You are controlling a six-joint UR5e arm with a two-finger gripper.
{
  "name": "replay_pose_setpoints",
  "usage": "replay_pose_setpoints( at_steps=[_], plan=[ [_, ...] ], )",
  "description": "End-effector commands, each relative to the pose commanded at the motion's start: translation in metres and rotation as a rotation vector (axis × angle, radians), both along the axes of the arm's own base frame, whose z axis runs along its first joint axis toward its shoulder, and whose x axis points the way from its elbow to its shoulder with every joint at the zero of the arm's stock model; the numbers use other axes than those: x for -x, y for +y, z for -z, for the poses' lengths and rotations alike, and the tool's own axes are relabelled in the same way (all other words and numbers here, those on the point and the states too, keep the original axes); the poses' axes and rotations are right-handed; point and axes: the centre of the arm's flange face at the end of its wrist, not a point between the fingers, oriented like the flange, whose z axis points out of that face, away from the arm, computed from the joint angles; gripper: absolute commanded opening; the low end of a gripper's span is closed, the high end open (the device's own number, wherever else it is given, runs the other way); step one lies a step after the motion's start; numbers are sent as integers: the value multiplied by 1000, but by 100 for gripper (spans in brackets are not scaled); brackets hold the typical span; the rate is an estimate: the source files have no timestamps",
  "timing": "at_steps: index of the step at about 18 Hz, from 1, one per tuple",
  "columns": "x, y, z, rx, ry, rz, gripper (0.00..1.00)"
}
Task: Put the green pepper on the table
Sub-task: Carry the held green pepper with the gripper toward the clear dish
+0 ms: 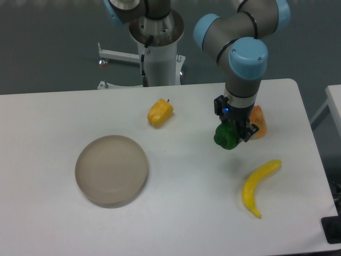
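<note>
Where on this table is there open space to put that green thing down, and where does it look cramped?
Bare patches: the stretch of table left of the yellow pepper and above the bowl; the middle strip between bowl and banana; the near edge below the bowl. Crowded: the right side, where the tool, green pepper and an orange item cluster.

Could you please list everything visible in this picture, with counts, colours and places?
green pepper: one, dark green, between the hand's fingers, right of centre
yellow pepper: one, yellow, upper middle of the table
orange item: one, orange, behind the hand, partly hidden
banana: one, yellow, lower right
bowl: one, beige-grey, lower left, empty
table: one, white
hand: one, black, shut on the green pepper
arm: one, grey with blue joints
</note>
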Motion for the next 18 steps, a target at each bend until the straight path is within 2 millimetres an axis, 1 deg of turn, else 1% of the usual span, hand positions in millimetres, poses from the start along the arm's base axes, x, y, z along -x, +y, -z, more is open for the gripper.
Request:
replay_pose_setpoints(
  at_steps=[7, 9, 10, 12, 13, 15, 18],
  plan=[
    [-1, 2, 3, -4, -9, -13, 14],
    [-4, 11, 14, 2, -23, -32, 13],
    [-6, 17, 19, -1, -32, -56, 13],
    [-18, 40, 25, -7, -36, -90, 13],
    [-24, 55, 33, -17, -35, -135, 13],
    [-39, 77, 45, -37, -28, -184, 13],
    [-56, 101, 66, -53, -30, -242, 13]
  ],
)
